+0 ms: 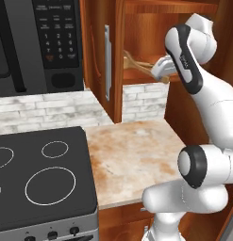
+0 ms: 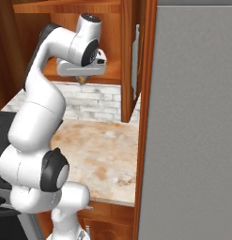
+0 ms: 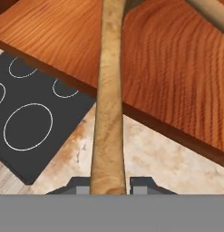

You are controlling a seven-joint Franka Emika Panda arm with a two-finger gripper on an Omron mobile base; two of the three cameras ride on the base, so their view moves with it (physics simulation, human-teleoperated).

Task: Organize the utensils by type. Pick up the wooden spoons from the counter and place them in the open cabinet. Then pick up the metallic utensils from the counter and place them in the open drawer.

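Note:
My gripper (image 3: 109, 187) is shut on the long tan handle of a wooden spoon (image 3: 108, 99), which reaches out over the cabinet's inner shelf (image 3: 172, 68). From the left base view the gripper (image 1: 160, 71) is raised at the open cabinet (image 1: 151, 28), and the wooden spoon (image 1: 137, 66) points into it just above the shelf. A second wooden handle (image 3: 213, 13) lies on the shelf further in. In the right base view the gripper (image 2: 82, 77) hangs at shelf height. The counter (image 1: 132, 155) below is bare marbled beige stone.
The cabinet door (image 1: 100, 61) with its silver bar handle (image 1: 107, 61) stands open left of the arm. A black cooktop (image 1: 37, 179) and a microwave (image 1: 42, 42) are to the left. A grey refrigerator (image 2: 197, 140) walls off the right side.

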